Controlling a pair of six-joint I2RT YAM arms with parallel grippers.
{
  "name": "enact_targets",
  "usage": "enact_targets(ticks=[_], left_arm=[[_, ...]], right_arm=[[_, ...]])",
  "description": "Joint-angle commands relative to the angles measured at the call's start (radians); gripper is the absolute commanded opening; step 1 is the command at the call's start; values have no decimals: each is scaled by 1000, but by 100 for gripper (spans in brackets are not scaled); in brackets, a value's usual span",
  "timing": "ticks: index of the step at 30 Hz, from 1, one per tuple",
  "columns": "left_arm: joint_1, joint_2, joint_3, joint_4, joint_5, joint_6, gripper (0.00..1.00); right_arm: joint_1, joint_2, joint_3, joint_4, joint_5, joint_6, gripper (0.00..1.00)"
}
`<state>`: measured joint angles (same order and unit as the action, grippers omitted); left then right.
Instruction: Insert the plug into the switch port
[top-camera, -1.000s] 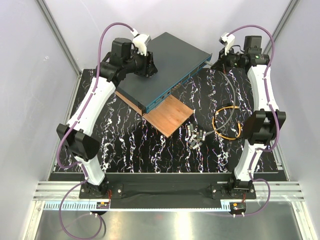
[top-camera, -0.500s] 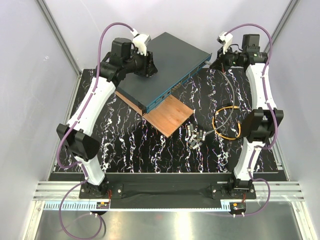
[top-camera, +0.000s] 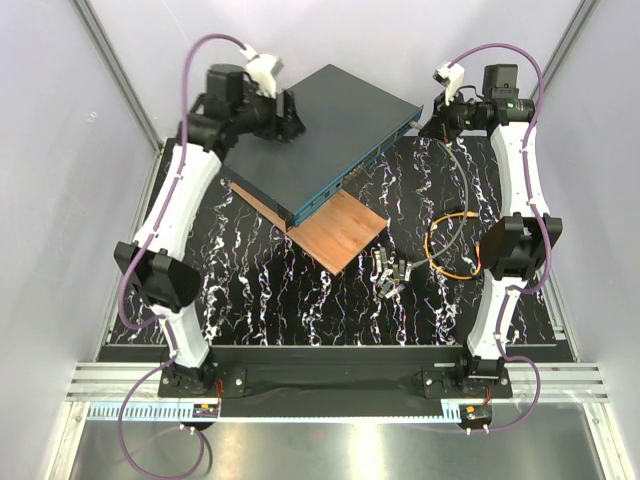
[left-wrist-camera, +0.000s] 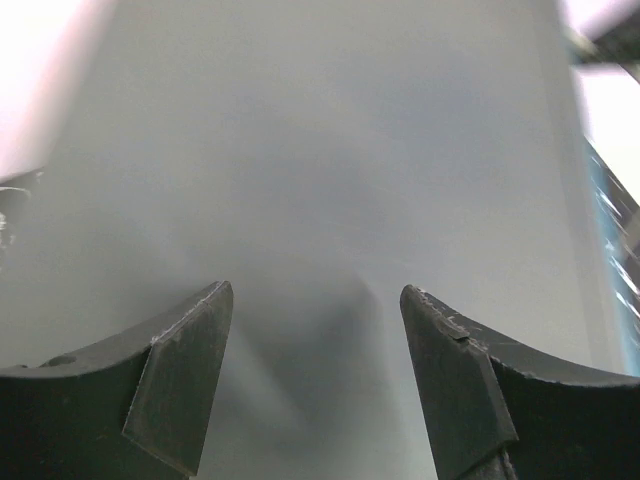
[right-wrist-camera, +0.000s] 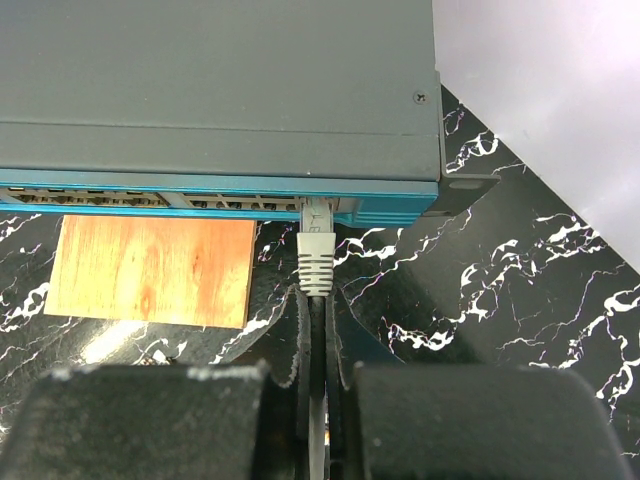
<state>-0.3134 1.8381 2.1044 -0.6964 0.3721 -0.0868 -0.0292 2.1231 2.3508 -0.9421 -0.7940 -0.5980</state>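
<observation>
The switch (top-camera: 310, 130) is a flat dark grey box with a teal front face (right-wrist-camera: 200, 186). My right gripper (right-wrist-camera: 318, 295) is shut on a light grey cable (right-wrist-camera: 318, 330) just behind its grey-booted connector (right-wrist-camera: 315, 255). The connector's clear tip sits in a port (right-wrist-camera: 318, 207) near the right end of the row. In the top view that gripper (top-camera: 432, 125) is at the switch's right corner. The thin orange cable (top-camera: 452, 250) lies coiled on the table; I cannot make out its yellowish plug. My left gripper (left-wrist-camera: 315, 295) is open and empty over the switch's top, at its back left (top-camera: 288, 108).
A wooden board (top-camera: 340, 230) lies under the switch's front edge and also shows in the right wrist view (right-wrist-camera: 150, 270). Several small grey metal modules (top-camera: 392, 272) lie beside the orange coil. The black marbled table (top-camera: 300, 290) is walled on the left, back and right.
My left arm has pulled up and back to the left, its gripper now nearer the switch's back left edge. My right gripper has edged slightly left toward the switch.
</observation>
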Motion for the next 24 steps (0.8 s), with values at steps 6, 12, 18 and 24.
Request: enact_targets(ticks=[6,12,18,24], left_arm=[[212,69,149,159,5,-25,72],[258,145,167,216,161,-96,73],[258,207,137,276,328,-220,73],[257,245,146,294,386,-249,71]], right_arm=[[55,1,19,120,-25,-6,0],[55,0,13,114,-17,-26,0],[57,5,18,124,-20,-31,0],[68,12,30,120,-21,-43,0]])
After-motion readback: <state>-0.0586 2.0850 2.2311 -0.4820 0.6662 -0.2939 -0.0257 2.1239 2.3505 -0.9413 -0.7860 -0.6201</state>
